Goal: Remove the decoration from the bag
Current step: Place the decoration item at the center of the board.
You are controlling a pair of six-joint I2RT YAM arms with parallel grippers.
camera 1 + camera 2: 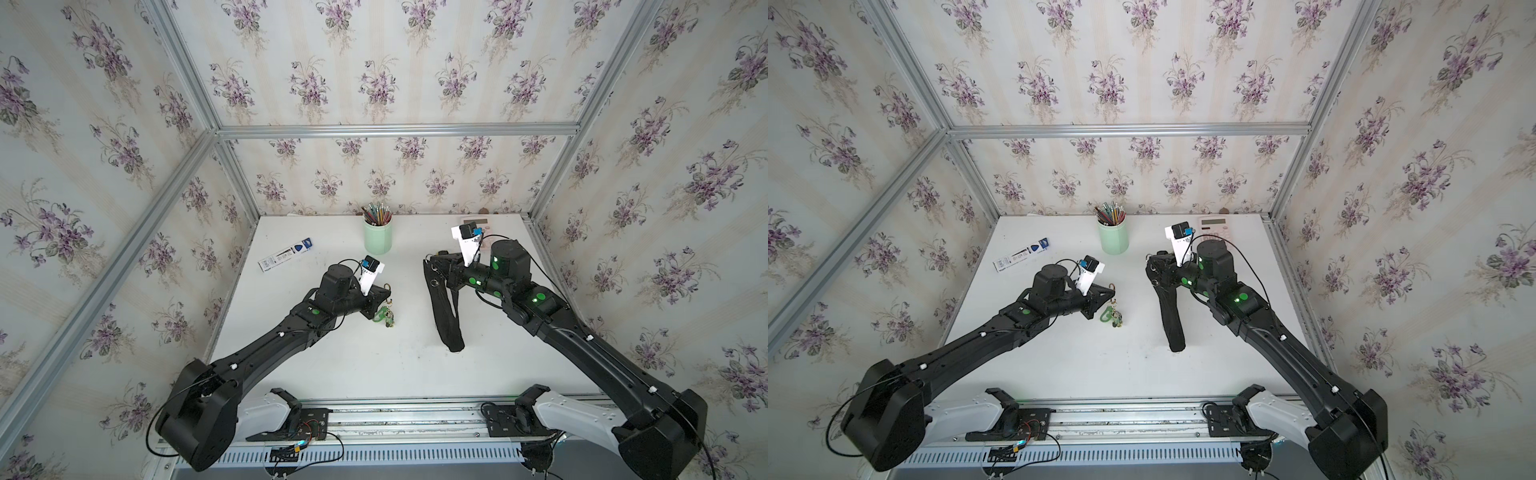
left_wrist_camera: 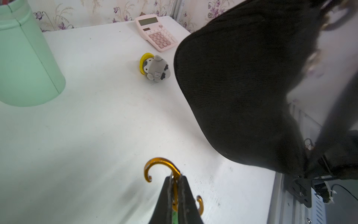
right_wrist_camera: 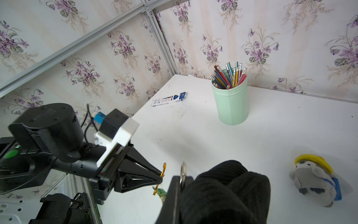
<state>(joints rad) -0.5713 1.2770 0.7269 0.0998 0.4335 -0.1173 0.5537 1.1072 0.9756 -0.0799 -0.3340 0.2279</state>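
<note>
At the bottom edge of the left wrist view, the left fingers (image 2: 187, 199) are pressed tight on the gold clasp of the decoration (image 2: 160, 160), and its hook stands out above them. In both top views the decoration (image 1: 384, 316) hangs near the centre of the frame, with its green cord low over the desk (image 1: 374, 374). I cannot tell whether it touches.

It looks already free. The bag (image 1: 446, 316) stands well apart, right of centre, pinched at its upper end by the right fingers (image 3: 172, 195), with its lower end above the desk.

What is left, I judge, is setting down. Lower the decoration onto bare desk, clear of the bag's ring (image 3: 183, 171) so the hook cannot recatch. Only then part the fingers, holding the bag steady meanwhile.
</note>
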